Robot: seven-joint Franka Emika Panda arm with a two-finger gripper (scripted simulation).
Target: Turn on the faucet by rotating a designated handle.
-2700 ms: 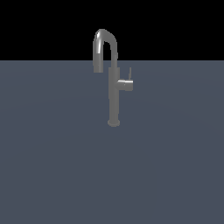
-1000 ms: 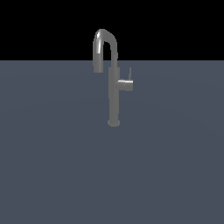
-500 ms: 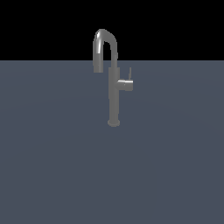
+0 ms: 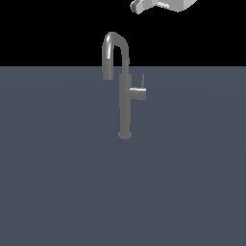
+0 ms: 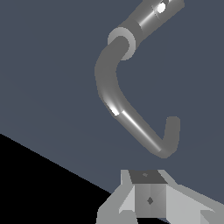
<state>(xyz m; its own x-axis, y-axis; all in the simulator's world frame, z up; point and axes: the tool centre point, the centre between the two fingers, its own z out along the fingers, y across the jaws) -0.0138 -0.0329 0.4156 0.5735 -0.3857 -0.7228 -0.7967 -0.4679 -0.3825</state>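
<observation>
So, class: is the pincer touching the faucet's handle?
Apart. In the exterior view the pincer sits at the top edge, with black background plainly between it and the handle on the faucet.

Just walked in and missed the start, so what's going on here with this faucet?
A simulated robot arm is setting up to turn on the faucet. A white part of the arm shows at the top edge of the exterior view, above the gooseneck spout and touching nothing. The handle, a short stub on the column's side toward the exterior view's right, is untouched. The gripper shows only partly in the wrist view, so I can't tell whether it's open.
</observation>
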